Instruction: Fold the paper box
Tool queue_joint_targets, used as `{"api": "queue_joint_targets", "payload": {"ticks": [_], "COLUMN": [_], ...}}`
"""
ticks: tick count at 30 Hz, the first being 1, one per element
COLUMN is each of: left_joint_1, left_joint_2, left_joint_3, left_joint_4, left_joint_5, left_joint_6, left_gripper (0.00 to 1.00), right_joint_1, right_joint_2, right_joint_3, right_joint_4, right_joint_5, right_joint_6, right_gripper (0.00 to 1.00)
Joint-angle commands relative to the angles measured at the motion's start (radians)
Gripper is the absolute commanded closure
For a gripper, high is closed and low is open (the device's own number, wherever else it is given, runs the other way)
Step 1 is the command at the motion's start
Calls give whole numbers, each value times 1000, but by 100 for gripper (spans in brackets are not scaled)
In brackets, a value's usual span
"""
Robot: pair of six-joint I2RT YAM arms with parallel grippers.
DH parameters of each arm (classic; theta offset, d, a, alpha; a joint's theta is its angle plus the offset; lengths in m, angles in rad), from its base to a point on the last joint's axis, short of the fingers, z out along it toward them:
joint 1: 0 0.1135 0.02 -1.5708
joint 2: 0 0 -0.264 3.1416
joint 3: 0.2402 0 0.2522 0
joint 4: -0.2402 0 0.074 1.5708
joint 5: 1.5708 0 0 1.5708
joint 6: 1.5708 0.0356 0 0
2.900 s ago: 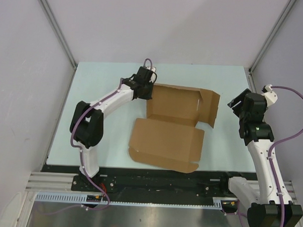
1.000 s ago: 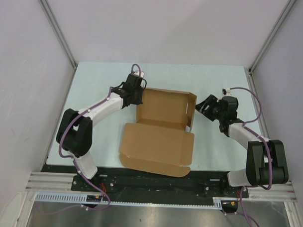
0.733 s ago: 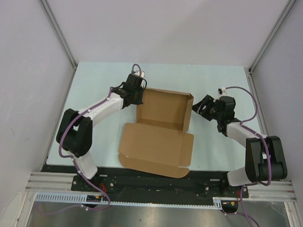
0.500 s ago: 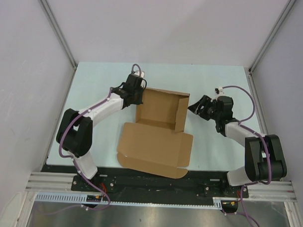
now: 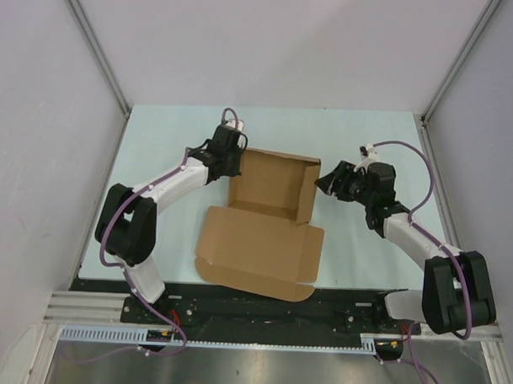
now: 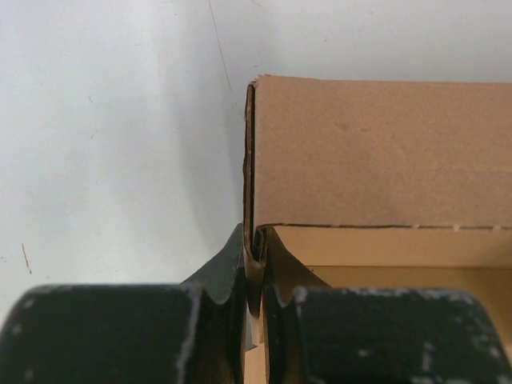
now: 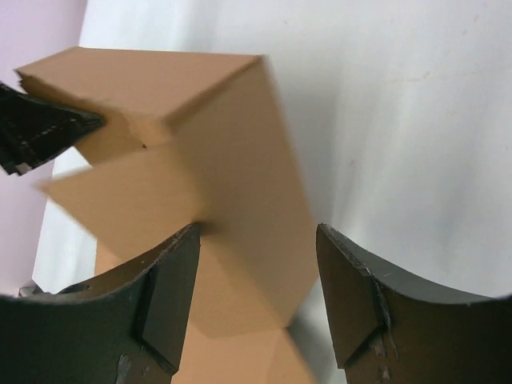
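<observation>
The paper box (image 5: 263, 234) lay central on the table (image 5: 157, 138), its lid panel flat on the near side and its tray walls raised beyond. Its right wall had swung upright, nearly completing the tray. The left gripper (image 5: 233, 163) stayed clamped on the far-left corner. The right gripper (image 5: 327, 183), jaws apart, gripped nothing beside that wall.

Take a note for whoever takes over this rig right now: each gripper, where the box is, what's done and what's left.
Left gripper: shut on the paper box, pinching its left wall near the far corner.
Right gripper: open, at the right side flap; no grip, contact unclear.
Box: mid table, tray half on the far side, lid panel lying flat toward the arms.
Done: back and side walls raised.
Left: probably settle the right flap, then fold the lid over and close it.
</observation>
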Motion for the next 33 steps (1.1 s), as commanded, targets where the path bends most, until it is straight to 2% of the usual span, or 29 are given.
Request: {"api": "queue_joint_targets", "payload": {"ticks": [1, 12, 18, 21, 25, 28, 33], "left_joint_1": [-4, -4, -6, -9, -18, -26, -36], "left_joint_2": [-10, -42, -65, -73, -83, -93, -103], "left_joint_3": [-23, -66, -92, -106, -115, -124, -127], "left_joint_4": [5, 41, 63, 78, 84, 93, 107], "left_joint_5": [7, 23, 41, 47, 50, 52, 52], "left_joint_6": [12, 7, 8, 7, 8, 8, 8], "left_gripper": [100, 100, 100, 100, 100, 100, 100], "right_joint_1": [19, 45, 107, 159, 242, 268, 309], "right_joint_2": [-45, 10, 59, 73, 70, 88, 173], "right_joint_3": [4, 4, 21, 27, 30, 45, 105], "right_joint_4": [-11, -5, 26, 49, 79, 89, 76], "right_joint_5": [-21, -10, 91, 177, 364, 518, 684], "right_joint_6": [-36, -72, -105, -124, -171, -188, -225], "right_gripper": [35, 35, 34, 34, 35, 35, 36]}}
